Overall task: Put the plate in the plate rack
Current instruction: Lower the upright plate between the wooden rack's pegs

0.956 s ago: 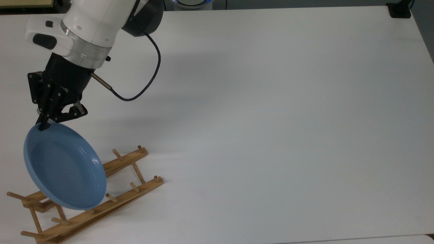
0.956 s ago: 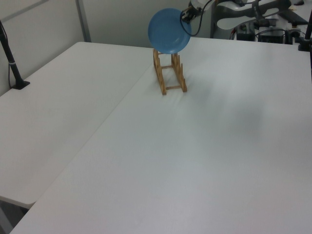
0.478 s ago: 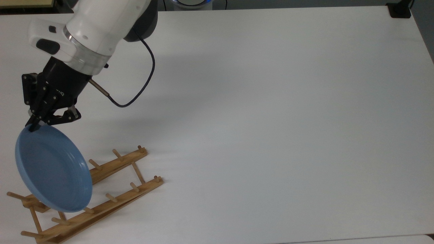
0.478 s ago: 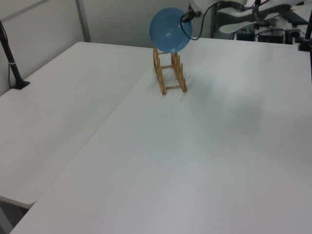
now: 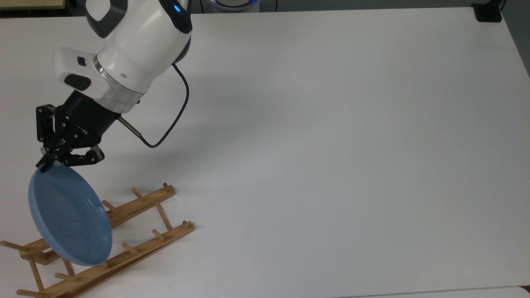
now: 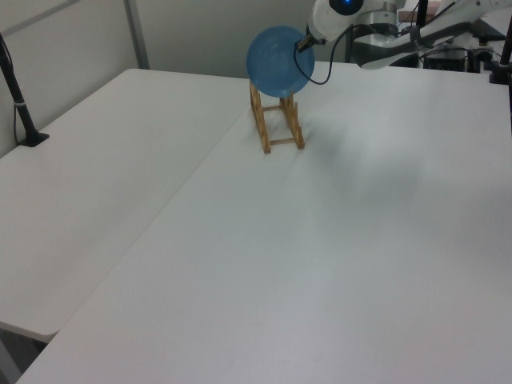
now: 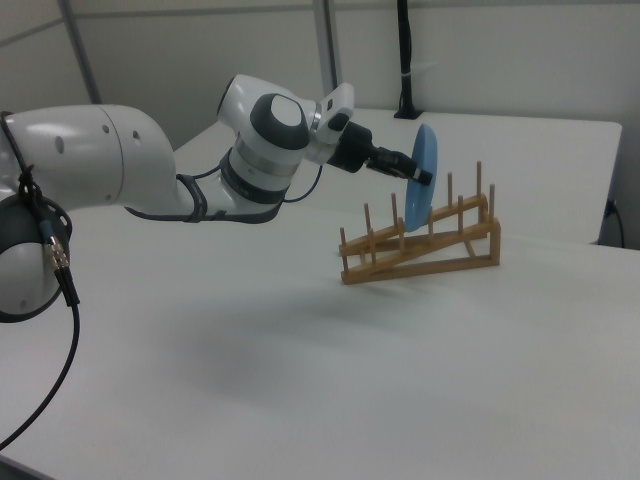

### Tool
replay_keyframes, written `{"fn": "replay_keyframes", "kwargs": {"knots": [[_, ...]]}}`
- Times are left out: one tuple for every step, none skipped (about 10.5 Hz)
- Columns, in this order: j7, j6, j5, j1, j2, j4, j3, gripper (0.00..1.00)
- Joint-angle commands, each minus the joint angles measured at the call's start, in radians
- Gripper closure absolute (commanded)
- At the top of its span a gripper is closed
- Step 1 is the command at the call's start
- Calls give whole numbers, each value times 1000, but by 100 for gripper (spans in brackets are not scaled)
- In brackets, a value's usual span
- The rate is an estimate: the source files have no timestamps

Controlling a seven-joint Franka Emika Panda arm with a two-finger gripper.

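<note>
The black two-finger gripper (image 5: 44, 165) has its fingers pinched tight on the upper rim of the round, glossy light-blue plate (image 5: 68, 215), and the plate hangs below them, nearly on edge. Compare half a second back in the top view: the white arm has moved and the whole wrist sits lower and further down the picture, so the plate has come down with it — its bottom edge now meets the near rail of the light-brown wooden peg rack (image 5: 136, 225), between pegs, where before it hung over the far end. The rack itself looks nudged a little toward the top view's left.

In the right view the gripper (image 7: 424, 176) reaches in from the right view's left, clamped on the plate (image 7: 421, 180), which stands almost upright among the rack's (image 7: 425, 245) middle pegs, leaning slightly. Whether its lower edge rests on the crossbars I cannot tell.

From the left view the plate (image 6: 278, 62) faces the camera, lower than before, just under the fingers and covering the rack's (image 6: 276, 124) far end on the white table (image 6: 336, 240).
</note>
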State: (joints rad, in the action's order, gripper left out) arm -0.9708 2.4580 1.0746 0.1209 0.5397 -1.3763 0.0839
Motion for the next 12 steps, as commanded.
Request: {"fn": "replay_keyframes", "kwargs": {"knots": [[-31, 29, 36, -12, 3, -10, 8, 100], [-29, 29, 42, -12, 3, -10, 7, 100], [-29, 32, 59, -12, 3, -10, 2, 100], [-29, 35, 77, -12, 3, -10, -1, 97], [-28, 41, 96, -12, 8, -10, -1, 94], [-28, 47, 108, -12, 23, -10, -1, 86], [-26, 64, 120, -13, 31, -10, -3, 76], [-26, 75, 129, -14, 46, -9, -3, 61], [-26, 81, 143, -20, 58, -9, -3, 51], [-28, 81, 146, -24, 65, -7, -3, 37], [-31, 81, 140, -24, 63, -6, -3, 30], [-32, 79, 137, -26, 63, -3, -4, 17]]}}
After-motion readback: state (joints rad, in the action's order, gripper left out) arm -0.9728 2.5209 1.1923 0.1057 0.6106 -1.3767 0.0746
